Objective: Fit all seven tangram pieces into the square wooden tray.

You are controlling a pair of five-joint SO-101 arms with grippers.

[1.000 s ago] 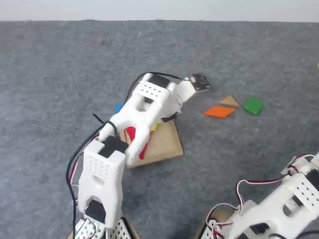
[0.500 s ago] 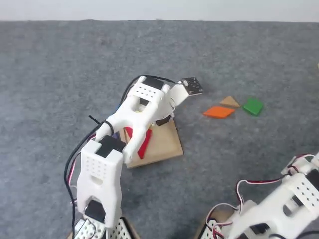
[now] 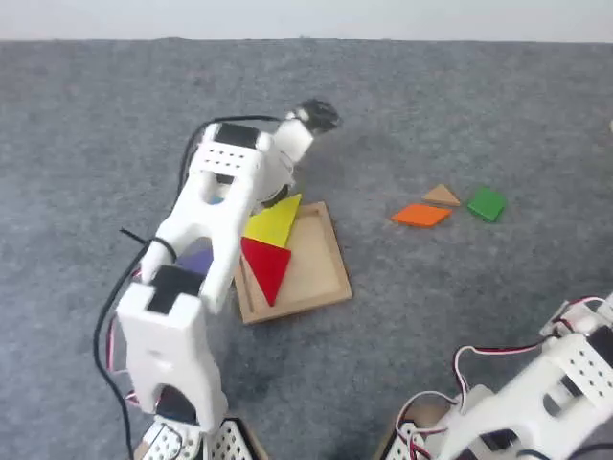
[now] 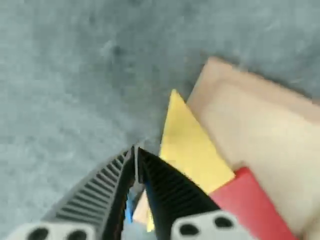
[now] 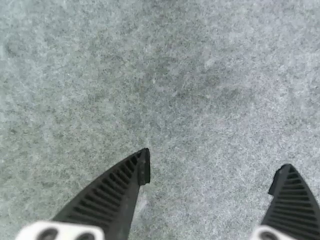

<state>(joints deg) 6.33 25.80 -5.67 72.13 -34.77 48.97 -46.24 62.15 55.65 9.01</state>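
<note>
— What are you working on?
— A tabletop (image 3: 498,105) covered all over in grey, felt-like carpet. A pale strip of wall (image 3: 383,19) runs along its far edge.
— And your jaws?
— My left jaws are pressed together with nothing between them. Their tips are low over the carpet, just beside the point of the yellow triangle (image 4: 192,145). My right jaws stand wide apart above bare carpet, near my own edge of the tabletop.
— Where is the wooden tray (image 3: 321,273)?
— Near the middle, partly under my left arm (image 3: 206,225). The yellow triangle lies across its rim on that arm's side, with one point sticking out past the rim. The red triangle (image 3: 267,267) lies inside, touching the yellow one.
— The other pieces?
— A purple piece (image 3: 196,260) is on the carpet beside the tray, half hidden by my arm. Well apart on the other side, an orange parallelogram (image 3: 421,215), a tan triangle (image 3: 442,195) and a green square (image 3: 487,203) sit close together.
</note>
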